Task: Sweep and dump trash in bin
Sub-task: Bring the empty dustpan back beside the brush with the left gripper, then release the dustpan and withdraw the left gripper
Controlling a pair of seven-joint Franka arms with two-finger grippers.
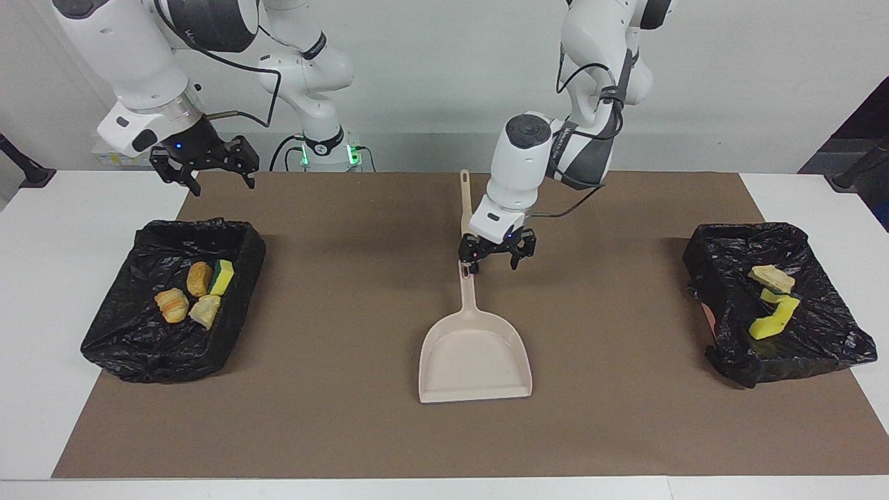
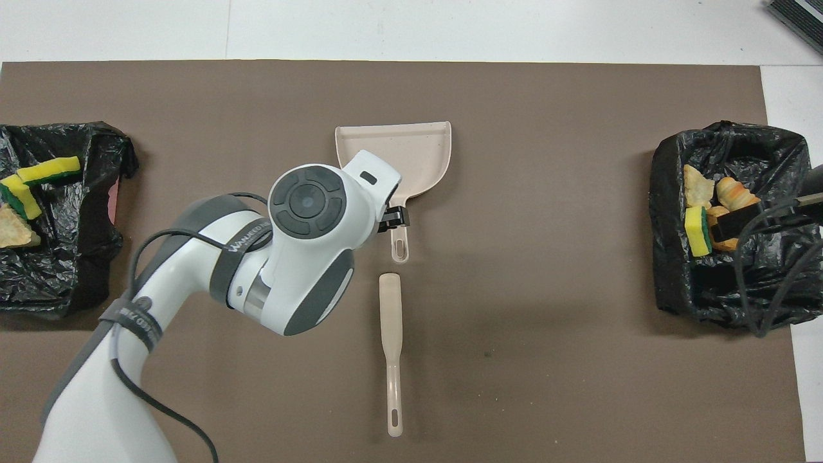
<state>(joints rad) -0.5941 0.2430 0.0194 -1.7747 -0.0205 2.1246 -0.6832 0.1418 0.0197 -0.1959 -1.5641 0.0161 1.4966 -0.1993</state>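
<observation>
The trash lies in two black-lined bins. The bin [image 1: 139, 347] at the right arm's end holds three bread lumps [image 1: 171, 305] and a yellow sponge [image 1: 222, 276]. The bin [image 1: 819, 340] at the left arm's end holds a bread piece [image 1: 771, 278] and yellow sponge chunks [image 1: 774, 316]. The beige dustpan [image 1: 476, 354] lies flat mid-mat, handle [image 1: 469, 295] toward the robots. My left gripper [image 1: 496, 255] is open and empty, just above the handle's end. My right gripper [image 1: 205, 170] is open and waits above its bin.
The beige brush [image 2: 390, 347] lies on the brown mat [image 2: 546, 289], nearer to the robots than the dustpan and in line with its handle. Both bins also show in the overhead view, at the left arm's end [image 2: 77, 276] and the right arm's end [image 2: 707, 296].
</observation>
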